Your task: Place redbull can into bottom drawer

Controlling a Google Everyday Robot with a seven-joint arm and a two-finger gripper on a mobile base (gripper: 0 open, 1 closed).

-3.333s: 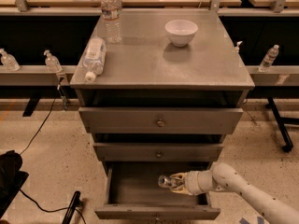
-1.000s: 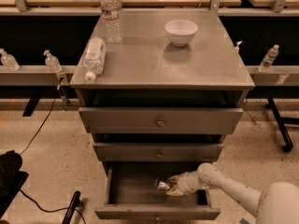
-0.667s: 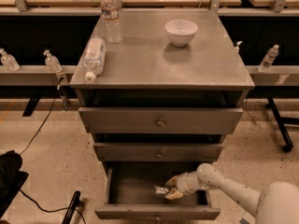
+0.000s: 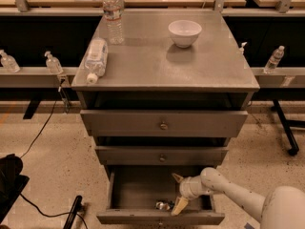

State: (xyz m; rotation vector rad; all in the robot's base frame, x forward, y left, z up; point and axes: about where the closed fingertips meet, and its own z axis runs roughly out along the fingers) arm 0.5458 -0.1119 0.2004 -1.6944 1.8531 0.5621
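Arm reaches into the pulled-out bottom drawer; gripper right of centre, jaws spread, released. The redbull can lies on the drawer floor, near front, just left of the near jaw.

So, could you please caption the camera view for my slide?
End effector open inside the pulled-out bottom drawer, redbull can lying on the drawer floor beside it.

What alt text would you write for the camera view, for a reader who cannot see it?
The gripper reaches into the open bottom drawer, jaws open, the redbull can lying beside its lower fingertip. On the cabinet top: a white bowl, an upright water bottle, a lying water bottle.
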